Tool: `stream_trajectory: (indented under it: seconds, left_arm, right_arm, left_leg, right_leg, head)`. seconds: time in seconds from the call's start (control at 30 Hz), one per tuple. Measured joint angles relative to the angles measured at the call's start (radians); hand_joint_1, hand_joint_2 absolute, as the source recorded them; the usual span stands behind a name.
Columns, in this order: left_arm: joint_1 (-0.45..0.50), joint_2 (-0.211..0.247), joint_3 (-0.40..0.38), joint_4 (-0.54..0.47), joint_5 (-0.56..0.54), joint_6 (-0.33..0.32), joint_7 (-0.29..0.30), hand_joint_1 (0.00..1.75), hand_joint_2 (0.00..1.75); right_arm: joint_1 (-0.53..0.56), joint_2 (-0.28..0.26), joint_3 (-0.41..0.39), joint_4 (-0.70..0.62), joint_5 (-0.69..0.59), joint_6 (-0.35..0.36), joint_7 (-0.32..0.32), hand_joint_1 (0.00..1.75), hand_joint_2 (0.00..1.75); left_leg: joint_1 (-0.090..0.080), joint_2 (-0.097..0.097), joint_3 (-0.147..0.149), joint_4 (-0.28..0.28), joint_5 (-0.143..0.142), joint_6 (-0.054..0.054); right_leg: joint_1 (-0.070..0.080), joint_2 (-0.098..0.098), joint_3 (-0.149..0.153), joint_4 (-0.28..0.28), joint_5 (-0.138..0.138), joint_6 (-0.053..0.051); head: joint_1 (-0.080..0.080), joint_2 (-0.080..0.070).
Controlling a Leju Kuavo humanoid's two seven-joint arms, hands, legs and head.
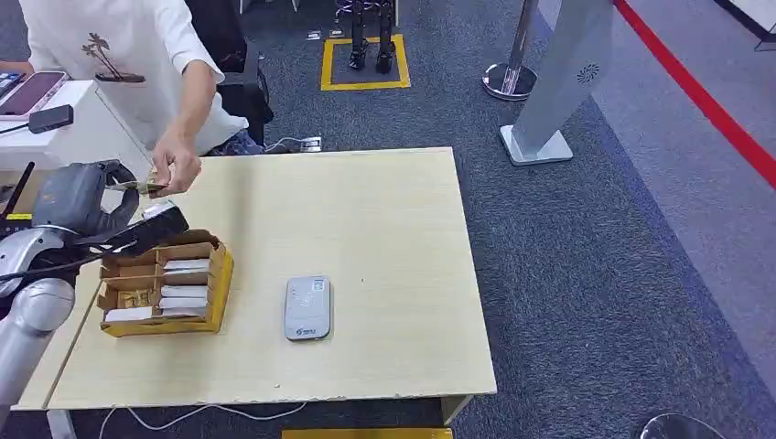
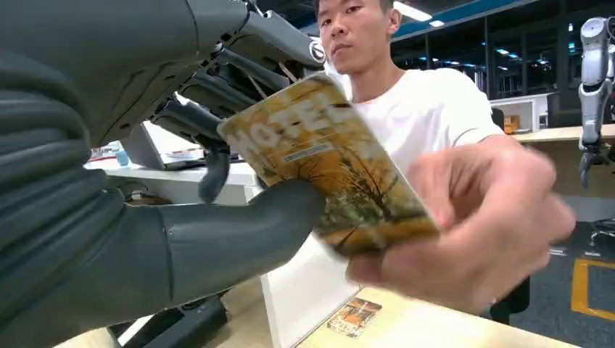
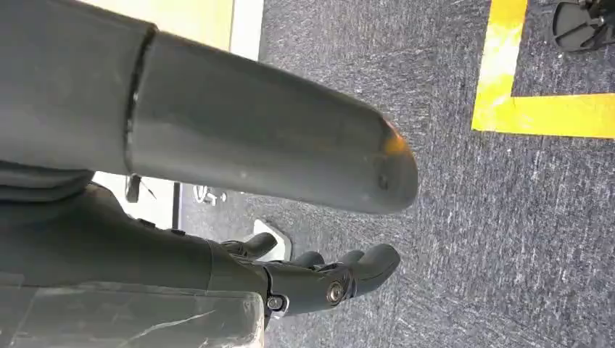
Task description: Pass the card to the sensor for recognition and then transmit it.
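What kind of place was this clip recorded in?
Probably a robot test or demo hall set up as a mock hotel check-in: a table on grey carpet, yellow floor markings, desks behind, and another robot standing nearby.

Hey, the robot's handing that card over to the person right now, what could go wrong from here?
1. The card sits between the left hand's thumb and fingers while the person's hand grips its other end; a mistimed release could drop it or make it a tug.
2. The handover is at the table's far left edge, so a dropped card may fall off it.
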Motion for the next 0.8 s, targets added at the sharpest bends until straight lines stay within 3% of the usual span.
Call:
stream_trajectory:
  seconds: [0.57,0.8]
  left_arm:
    - [0.034,-0.008,-0.001,0.000,-0.010,0.026,0.000,1.75,1.75]
    - [0.057,-0.035,-0.001,0.016,-0.052,0.042,-0.019,1.75,1.75]
  right_arm:
    - [0.000,0.002,0.000,0.002,0.017,0.002,0.001,0.00,0.00]
    - [0.000,0.003,0.000,0.003,0.020,0.002,0.001,0.00,0.00]
  left_leg:
    - [0.000,0.000,0.000,0.000,0.000,0.000]
    - [0.000,0.000,0.000,0.000,0.000,0.000]
  right_leg:
    - [0.000,0.000,0.000,0.000,0.000,0.000]
    - [0.000,0.000,0.000,0.000,0.000,0.000]
  head:
    - [0.000,0.000]
    - [0.000,0.000]
